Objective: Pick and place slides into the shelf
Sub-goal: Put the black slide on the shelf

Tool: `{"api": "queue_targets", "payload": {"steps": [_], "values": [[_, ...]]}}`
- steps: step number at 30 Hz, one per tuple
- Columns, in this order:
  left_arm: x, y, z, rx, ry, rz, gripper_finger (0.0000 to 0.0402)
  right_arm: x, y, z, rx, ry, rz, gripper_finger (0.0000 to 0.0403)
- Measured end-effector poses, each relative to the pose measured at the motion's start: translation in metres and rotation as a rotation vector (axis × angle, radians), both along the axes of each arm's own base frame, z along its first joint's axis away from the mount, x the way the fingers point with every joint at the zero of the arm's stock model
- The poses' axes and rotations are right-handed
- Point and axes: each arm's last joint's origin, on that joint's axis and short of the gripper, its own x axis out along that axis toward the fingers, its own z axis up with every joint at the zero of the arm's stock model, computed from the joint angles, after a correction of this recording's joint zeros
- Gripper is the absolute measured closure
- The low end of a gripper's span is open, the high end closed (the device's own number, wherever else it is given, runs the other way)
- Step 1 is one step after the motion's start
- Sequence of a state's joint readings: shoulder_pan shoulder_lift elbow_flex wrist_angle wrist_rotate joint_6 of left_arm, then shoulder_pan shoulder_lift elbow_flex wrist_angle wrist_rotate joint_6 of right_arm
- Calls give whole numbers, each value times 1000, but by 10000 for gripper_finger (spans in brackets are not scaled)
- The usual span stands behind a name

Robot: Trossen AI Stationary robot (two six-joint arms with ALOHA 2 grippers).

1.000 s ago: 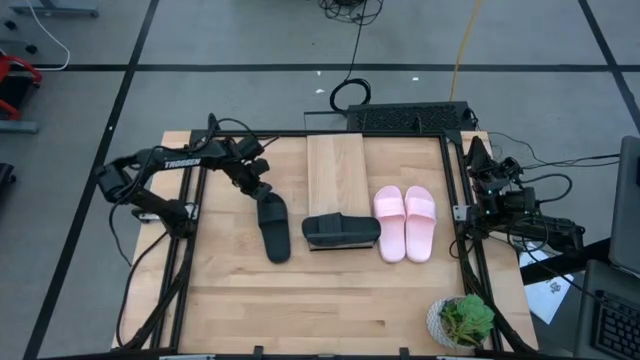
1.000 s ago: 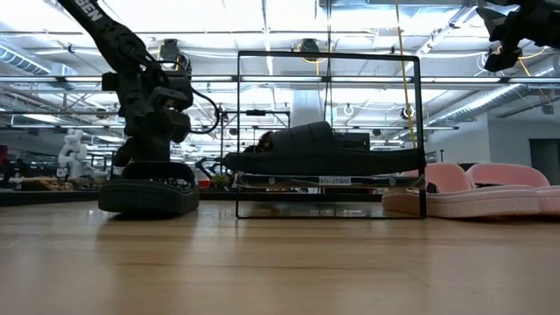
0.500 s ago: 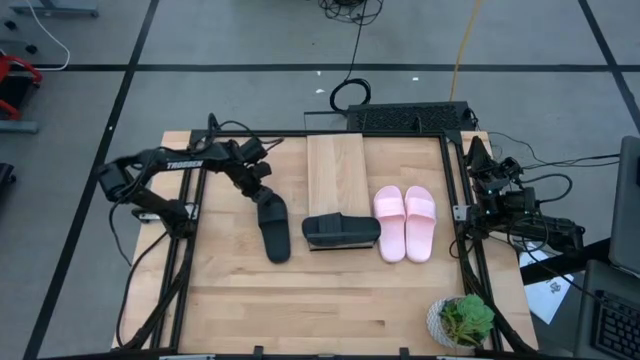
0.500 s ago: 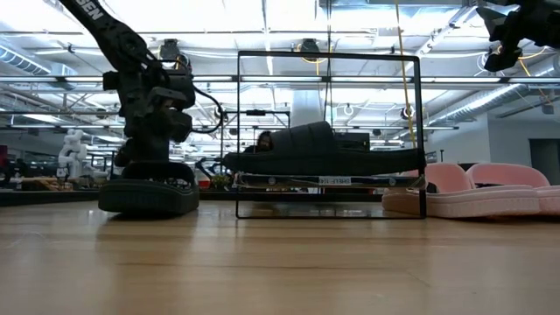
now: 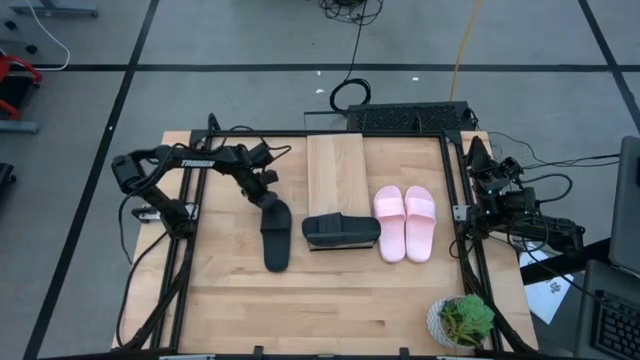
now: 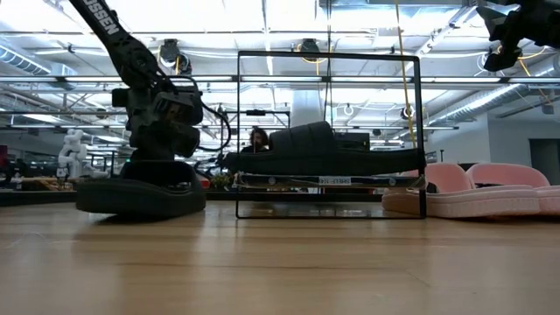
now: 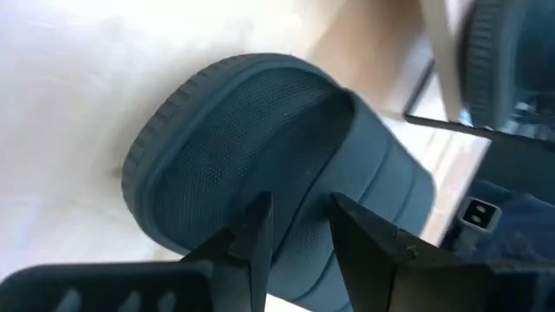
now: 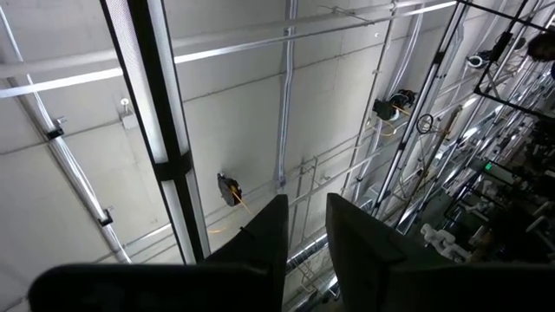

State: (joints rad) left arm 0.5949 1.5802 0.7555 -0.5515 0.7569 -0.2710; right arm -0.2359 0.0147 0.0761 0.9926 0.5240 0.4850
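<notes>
One black slide lies lengthwise on the table left of the shelf. It fills the left wrist view and sits low at the left of the low view. My left gripper is over its far end, part open. The other black slide lies crosswise on the near end of the shelf, a light board inside a thin dark frame. The pink pair rests sole-down side by side, right of the shelf. My right gripper waits at the table's right edge, part open, pointing at the ceiling. My left gripper reaches the black slide at its far end, coming from above and slanting in from the far left. The fingers themselves hide the exact place of contact. The slide's sole looks to be on the table.
A potted plant stands at the near right corner. Dark frame rails run along the table's left and right sides. Bare wood lies between the slides and the near edge.
My left gripper has moved a little toward the near edge and right, taking the black slide with it. The slide has slid nearer the near edge, and its near end has swung slightly left. It shows larger in the low view.
</notes>
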Motion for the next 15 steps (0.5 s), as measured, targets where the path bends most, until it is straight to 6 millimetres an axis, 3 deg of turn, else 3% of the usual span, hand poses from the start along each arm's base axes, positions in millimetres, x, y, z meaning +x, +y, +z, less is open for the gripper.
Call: {"api": "queue_targets", "payload": {"steps": [15], "values": [[-3,-5,2,-87,-44,-55,288,0,0,0,-1,2,-2,330]]}}
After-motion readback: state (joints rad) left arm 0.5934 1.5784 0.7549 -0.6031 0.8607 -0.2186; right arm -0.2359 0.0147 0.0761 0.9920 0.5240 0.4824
